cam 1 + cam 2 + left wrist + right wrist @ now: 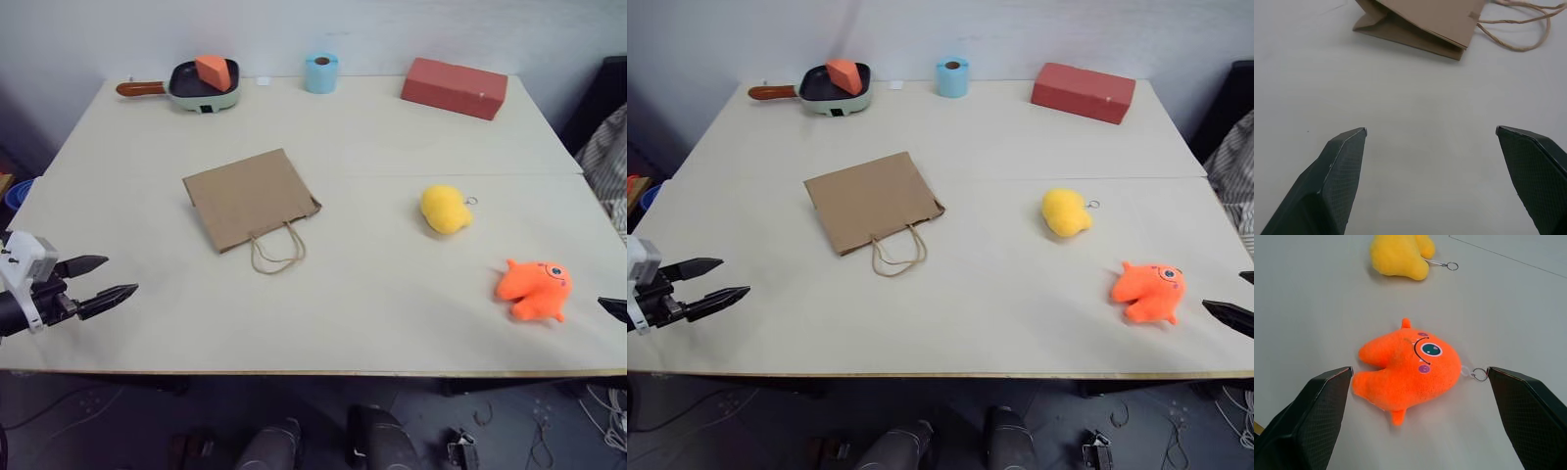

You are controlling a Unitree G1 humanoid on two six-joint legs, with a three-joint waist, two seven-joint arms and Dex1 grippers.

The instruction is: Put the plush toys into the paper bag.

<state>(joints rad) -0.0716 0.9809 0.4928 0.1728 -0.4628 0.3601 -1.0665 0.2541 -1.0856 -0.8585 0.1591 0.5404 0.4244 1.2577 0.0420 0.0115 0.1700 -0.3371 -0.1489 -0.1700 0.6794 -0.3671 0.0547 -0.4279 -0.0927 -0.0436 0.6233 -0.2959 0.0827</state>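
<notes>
The brown paper bag [250, 199] lies flat on the table left of centre, its twine handles [277, 250] toward the front edge. A yellow plush toy [445, 209] with a small metal ring rests right of centre. The orange plush toy [533, 289] lies near the front right, and in the right wrist view this orange toy [1409, 369] sits on the table ahead of my open right gripper [1420, 374], untouched. My left gripper [106, 278] hovers open at the front left, empty, short of the bag [1422, 22].
Along the back edge stand a small pan [201, 88] holding an orange wedge block [214, 70], a blue roll [320, 72] and a red-brown brick [454, 87]. A seam [470, 175] crosses the pale table.
</notes>
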